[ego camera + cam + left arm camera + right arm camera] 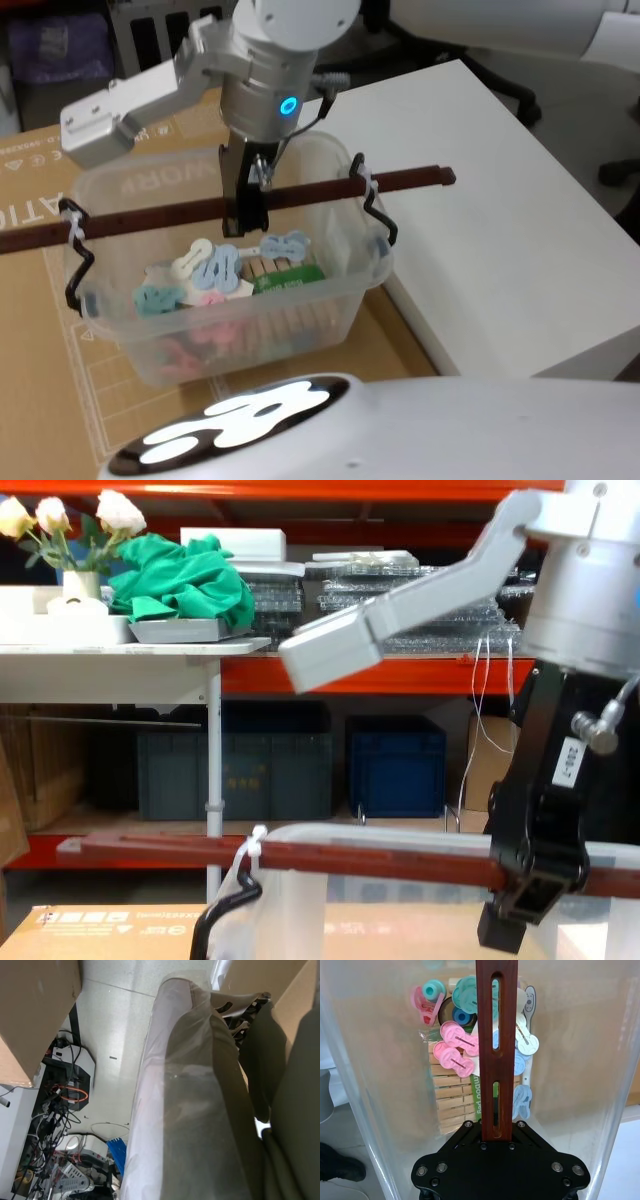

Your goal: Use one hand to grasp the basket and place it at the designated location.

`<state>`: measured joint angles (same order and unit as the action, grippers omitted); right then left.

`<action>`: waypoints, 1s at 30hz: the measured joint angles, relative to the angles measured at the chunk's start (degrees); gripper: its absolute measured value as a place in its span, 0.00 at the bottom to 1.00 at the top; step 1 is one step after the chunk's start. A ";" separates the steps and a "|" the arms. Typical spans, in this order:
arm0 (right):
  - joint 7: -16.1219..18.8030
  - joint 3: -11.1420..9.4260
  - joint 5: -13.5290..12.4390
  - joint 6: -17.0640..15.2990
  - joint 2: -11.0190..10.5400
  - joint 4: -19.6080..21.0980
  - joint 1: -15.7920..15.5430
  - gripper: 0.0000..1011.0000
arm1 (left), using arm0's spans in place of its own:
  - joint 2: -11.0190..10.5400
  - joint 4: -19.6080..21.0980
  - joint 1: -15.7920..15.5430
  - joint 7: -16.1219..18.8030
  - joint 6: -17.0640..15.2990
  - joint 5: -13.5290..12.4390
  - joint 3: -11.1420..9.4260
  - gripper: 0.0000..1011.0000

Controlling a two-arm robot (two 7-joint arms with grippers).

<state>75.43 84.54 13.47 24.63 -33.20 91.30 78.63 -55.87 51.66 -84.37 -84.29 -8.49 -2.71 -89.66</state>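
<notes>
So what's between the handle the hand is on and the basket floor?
Pastel plastic clips and a pack of wooden clothespins lie in the basket under the handle held by the right hand, clearest in the right wrist view.

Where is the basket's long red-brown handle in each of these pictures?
Head view: the handle crosses the basket from left edge to right, in the right gripper.
Right wrist view: upright down the middle, above the gripper.
Chest view: low, running left to right.
Left wrist view: floor and cables.
Shared landmark: the black gripper clamped on it.
</notes>
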 joint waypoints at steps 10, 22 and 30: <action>0.30 -2.42 -2.39 0.71 -2.49 0.29 1.14 0.00 | 0.00 0.00 0.00 0.00 0.00 0.00 0.00 0.00; 1.26 -4.94 -4.57 1.04 -5.15 -0.92 1.99 0.00 | 0.00 -0.02 0.00 0.00 0.00 0.00 0.00 0.00; 2.01 -6.07 -5.47 0.32 -5.85 -3.25 2.35 0.00 | 0.00 -0.01 0.00 0.00 0.00 -0.01 0.00 0.00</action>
<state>77.44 78.47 8.00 24.95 -39.05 88.05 80.98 -55.87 51.65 -84.37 -84.29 -8.50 -2.71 -89.66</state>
